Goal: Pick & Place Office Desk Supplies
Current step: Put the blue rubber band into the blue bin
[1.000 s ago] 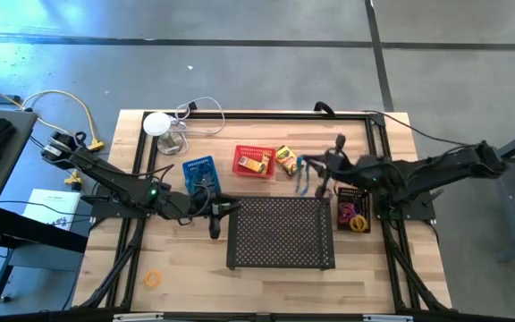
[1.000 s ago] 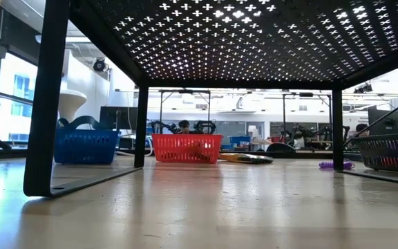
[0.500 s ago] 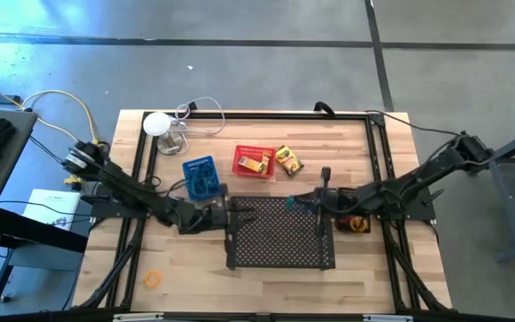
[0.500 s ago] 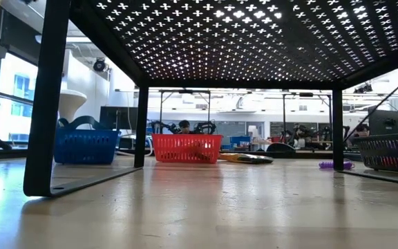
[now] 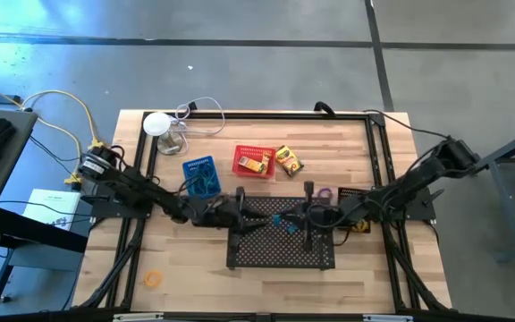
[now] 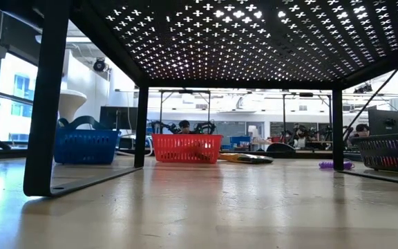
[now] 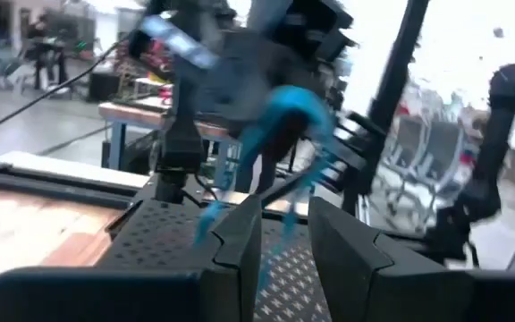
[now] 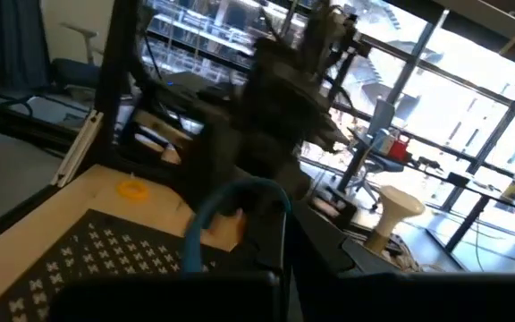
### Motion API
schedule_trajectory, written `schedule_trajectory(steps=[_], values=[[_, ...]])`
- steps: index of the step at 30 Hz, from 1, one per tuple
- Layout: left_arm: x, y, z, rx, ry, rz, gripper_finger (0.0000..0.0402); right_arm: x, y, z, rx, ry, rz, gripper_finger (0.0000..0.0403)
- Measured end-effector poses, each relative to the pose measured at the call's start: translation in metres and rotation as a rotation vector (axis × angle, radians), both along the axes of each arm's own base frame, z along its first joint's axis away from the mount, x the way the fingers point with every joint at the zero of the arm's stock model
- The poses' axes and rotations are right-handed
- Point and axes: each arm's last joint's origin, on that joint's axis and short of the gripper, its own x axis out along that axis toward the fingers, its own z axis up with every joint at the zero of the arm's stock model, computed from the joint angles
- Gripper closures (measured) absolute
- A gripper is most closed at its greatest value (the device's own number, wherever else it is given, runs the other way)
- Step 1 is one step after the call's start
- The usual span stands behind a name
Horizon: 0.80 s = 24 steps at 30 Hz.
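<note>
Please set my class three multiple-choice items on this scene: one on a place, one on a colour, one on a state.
1. Where does the lone orange loop lie?
A. hanging from a gripper
B. on the bare table on the left arm's side
C. in a drawer

2. What colour is the band held above the black tray?
A. blue
B. red
C. yellow

3. The right gripper is:
A. wide open
B. shut on the band
C. out of view

Key:
1 B, the loop sits alone on wood.
2 A, the band shows blue in the high and wrist views.
3 B, the band loops out from its closed fingers.
</note>
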Motion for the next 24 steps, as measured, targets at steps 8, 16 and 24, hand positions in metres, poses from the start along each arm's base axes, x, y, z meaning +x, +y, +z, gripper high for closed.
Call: schedule_trajectory(steps=[8, 16, 24], values=[[0.002, 0.004, 0.001, -0.033, -0.012, -0.107, 0.0311, 0.022, 0.010, 0.004, -0.062, 0.039, -0.024, 0.0400], [0.001, 0.001, 0.002, -0.021, -0.024, -0.167, 0.0311, 0.026, 0.010, 0.007, -0.079, 0.033, -0.050, 0.0400], [0.001, 0.004, 0.007, 0.007, -0.081, -0.147, 0.0311, 0.027, 0.005, 0.007, -0.074, 0.033, -0.066, 0.0400]])
